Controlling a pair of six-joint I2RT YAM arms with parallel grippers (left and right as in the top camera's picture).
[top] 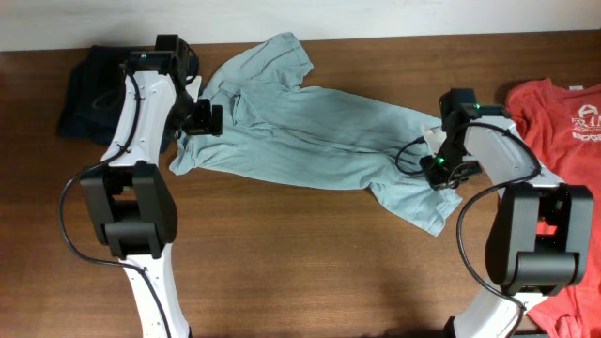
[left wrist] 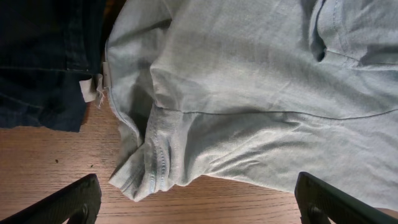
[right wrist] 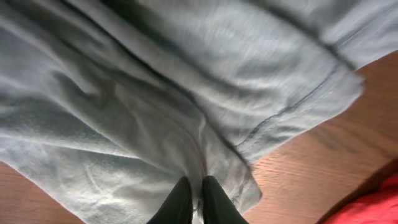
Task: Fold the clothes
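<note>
The clothes are a pale blue-grey T-shirt (top: 310, 131) lying crumpled across the table and a red T-shirt (top: 563, 113) with white print at the right edge. My left gripper (top: 202, 118) hovers over the blue-grey shirt's left end. In the left wrist view the left gripper (left wrist: 199, 208) stands wide open, its fingers (left wrist: 68, 202) on either side of bare wood just below a bunched sleeve hem (left wrist: 152, 177). My right gripper (top: 439, 174) is at the shirt's right end. In the right wrist view the right gripper (right wrist: 196, 196) is shut, pinching a fold of the blue-grey T-shirt (right wrist: 155, 106).
A dark navy garment (top: 89, 94) lies at the back left, beside the left arm, and shows again as the navy garment (left wrist: 43, 56) in the left wrist view. A corner of red cloth (right wrist: 379, 208) lies near the right gripper. Brown wood of the table (top: 310, 272) spans the front.
</note>
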